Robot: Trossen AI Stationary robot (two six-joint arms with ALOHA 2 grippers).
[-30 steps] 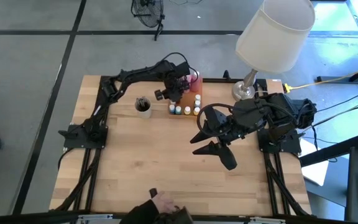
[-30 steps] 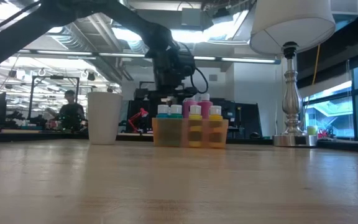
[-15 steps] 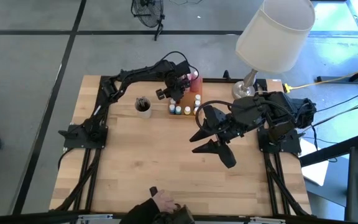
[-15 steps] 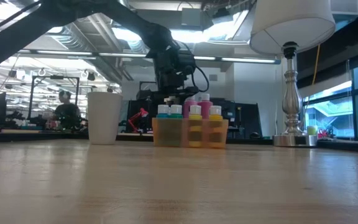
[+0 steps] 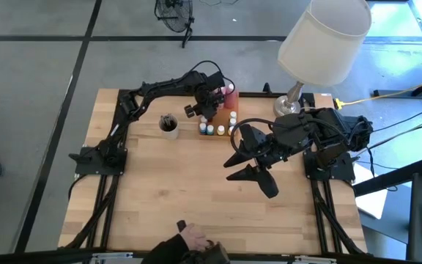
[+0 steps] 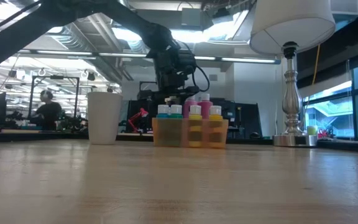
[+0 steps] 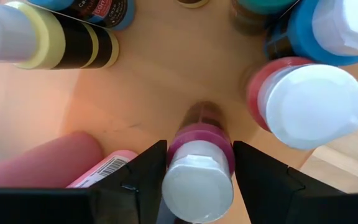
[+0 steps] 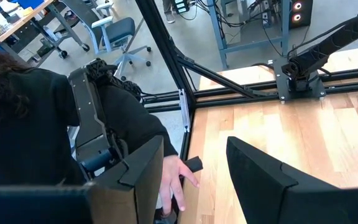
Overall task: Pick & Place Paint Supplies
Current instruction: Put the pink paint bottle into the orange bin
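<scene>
My left gripper (image 5: 209, 103) points down into the translucent orange tray (image 5: 223, 121) at the table's far middle and is shut on a small pink paint pot (image 7: 197, 186) with a white cap. Around it in the tray stand other white-capped pots: pink (image 7: 309, 102), blue (image 7: 328, 31) and yellow (image 7: 67, 46). A pink squeeze bottle (image 7: 39, 165) stands close beside it. More pots (image 6: 194, 112) line the tray's near side. My right gripper (image 5: 237, 158) hangs open high over the table's middle right, nothing between its fingers (image 8: 135, 180). My left gripper pinches the pink pot between its two fingers (image 7: 145, 180), one on each side of the pot just below the white cap (image 7: 199, 146). The fingers come from above, pointing down. The pot stands upright inside the tray; whether its base rests on the tray floor I cannot tell.
A pale round cup (image 5: 168, 125) with dark brushes stands left of the tray. A lamp (image 5: 321, 40) with a metal base (image 5: 288, 108) rises at the far right. A person's hand (image 5: 193, 238) reaches over the near edge. Bare wood lies between.
</scene>
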